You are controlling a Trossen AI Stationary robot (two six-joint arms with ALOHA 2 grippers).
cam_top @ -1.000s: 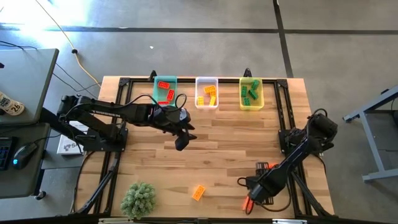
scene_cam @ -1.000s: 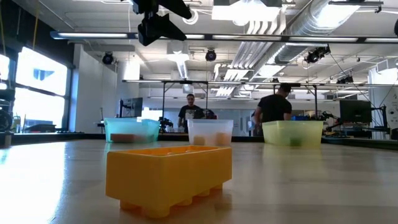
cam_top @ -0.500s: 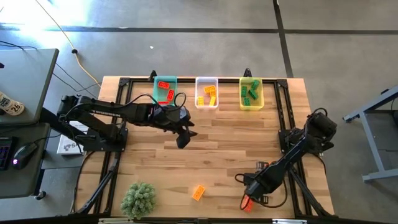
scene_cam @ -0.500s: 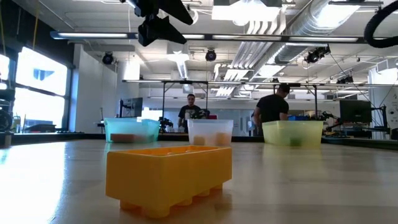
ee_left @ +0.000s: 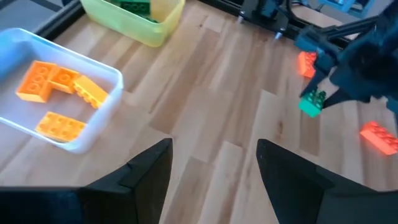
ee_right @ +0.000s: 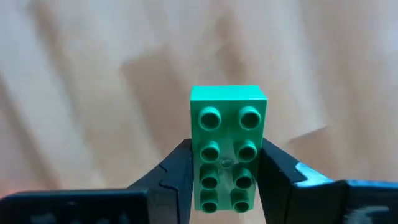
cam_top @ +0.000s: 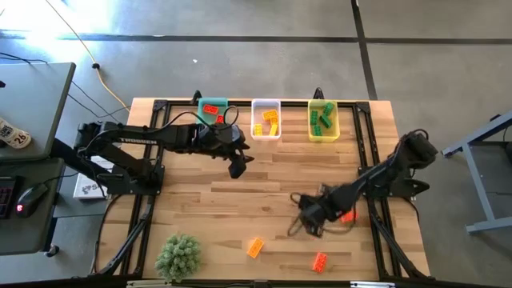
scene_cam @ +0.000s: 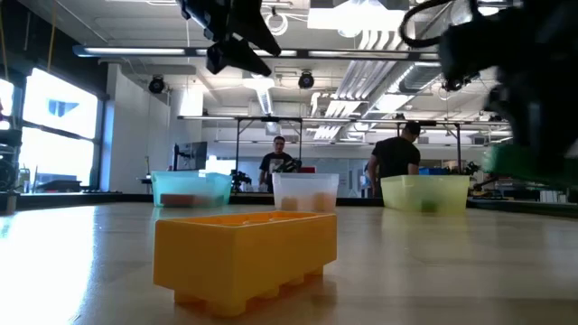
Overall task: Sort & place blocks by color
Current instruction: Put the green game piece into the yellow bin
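A green block [ee_right: 227, 146] is up off the table, right of its middle, with my right gripper [cam_top: 308, 216] shut on it; the left wrist view shows the same green block [ee_left: 312, 102]. My left gripper [cam_top: 236, 166] hangs open and empty in front of the bins. A yellow-orange block [cam_top: 254, 247] and a red block [cam_top: 320, 261] lie flat near the front edge. A red-orange block [cam_top: 348, 214] lies beside my right arm. The teal bin [cam_top: 200, 116] holds red blocks, the clear bin [cam_top: 266, 132] yellow-orange ones, the yellow bin [cam_top: 323, 136] green ones. My right gripper pinches the green block's two long sides [ee_right: 198, 168] between its two fingers [ee_right: 177, 171], at the end nearer the wrist. The fingers point steeply down and lie along the block. The block sticks out past the fingertips, studs toward the wrist camera, clear of the table.
A fuzzy green plant ball [cam_top: 178, 256] sits at the near left corner. The three bins stand in a row at the far edge. People move in the room behind the table. Bare wood lies between the bins and the loose blocks.
My right gripper has risen and gone from the near right corner, beside the red block, toward the table's middle and far edge, turning as it went; the red block stays where it lay. My left gripper has swung a little toward the far edge.
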